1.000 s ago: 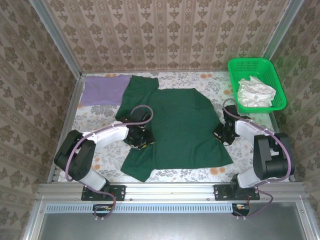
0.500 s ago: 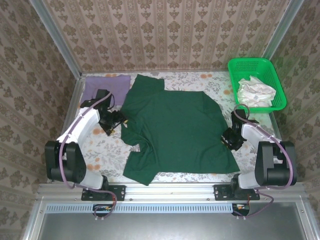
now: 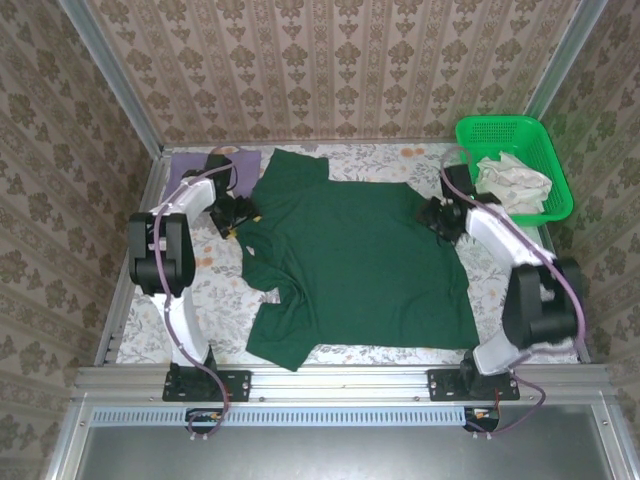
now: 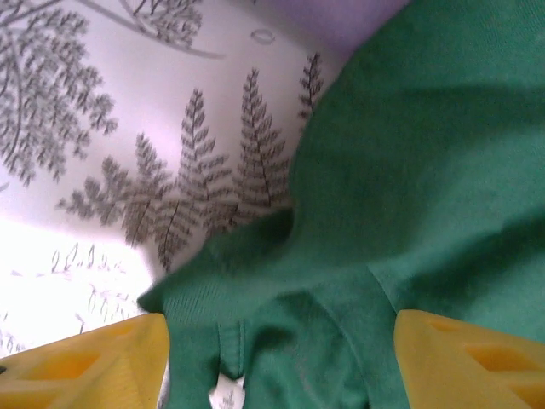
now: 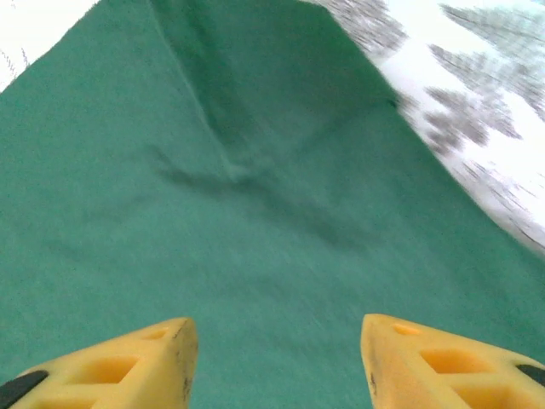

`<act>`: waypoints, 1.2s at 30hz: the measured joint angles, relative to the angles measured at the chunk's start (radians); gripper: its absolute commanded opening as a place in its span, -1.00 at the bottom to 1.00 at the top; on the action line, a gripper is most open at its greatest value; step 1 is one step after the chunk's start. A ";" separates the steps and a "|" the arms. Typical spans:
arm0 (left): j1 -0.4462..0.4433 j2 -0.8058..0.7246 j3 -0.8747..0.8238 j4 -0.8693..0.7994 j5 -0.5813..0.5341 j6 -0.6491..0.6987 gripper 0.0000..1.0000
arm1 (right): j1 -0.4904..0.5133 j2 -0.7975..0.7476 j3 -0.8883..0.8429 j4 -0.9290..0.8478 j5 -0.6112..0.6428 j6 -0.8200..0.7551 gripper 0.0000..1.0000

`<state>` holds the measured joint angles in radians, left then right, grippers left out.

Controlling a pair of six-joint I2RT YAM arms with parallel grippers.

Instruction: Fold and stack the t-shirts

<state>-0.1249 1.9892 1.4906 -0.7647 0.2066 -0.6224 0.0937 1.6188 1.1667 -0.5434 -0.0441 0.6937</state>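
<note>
The green shirt [image 3: 360, 260] lies spread flat on the surface [image 3: 218, 285], likely laid open so a fold can start. The left jaws stand apart, with a rumpled collar edge between them. The right jaws, also apart, hover over the far corner of the hem and hold nothing. The lilac shirt [image 3: 180, 172] lies just beyond the left jaws, awaiting stacking.

— Is this a home we're looking at?
— We'd call it a robot lab booth dressed up as one. Patterned wallpaper panels [image 3: 340, 70] stand behind and beside the table [image 3: 210, 290], but bare metal posts [image 3: 112, 80] frame them at its far corners.
— And along the table's near edge?
— We see a metal rail [image 3: 340, 380], with a left arm [image 3: 178, 310] and a right arm [image 3: 535, 300] bolted to it, cables showing.
</note>
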 measured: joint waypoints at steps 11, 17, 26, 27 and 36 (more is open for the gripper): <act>0.008 0.017 0.006 0.068 -0.023 0.017 0.37 | 0.083 0.364 0.306 -0.124 0.080 -0.136 -0.04; 0.016 0.035 0.005 0.090 -0.012 0.058 0.25 | 0.081 0.473 0.457 -0.187 0.125 -0.192 -0.18; 0.037 0.084 0.031 0.092 0.026 0.124 -0.09 | 0.081 0.581 0.529 -0.248 0.174 -0.202 -0.45; 0.040 0.089 0.042 0.093 0.031 0.126 -0.15 | 0.081 0.582 0.531 -0.250 0.177 -0.203 -0.47; 0.042 0.111 0.069 0.105 0.059 0.149 -0.60 | 0.081 0.582 0.555 -0.274 0.199 -0.228 -0.78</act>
<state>-0.0834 2.0998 1.5593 -0.6598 0.2657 -0.4736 0.1749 2.2009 1.7214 -0.8173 0.1547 0.4656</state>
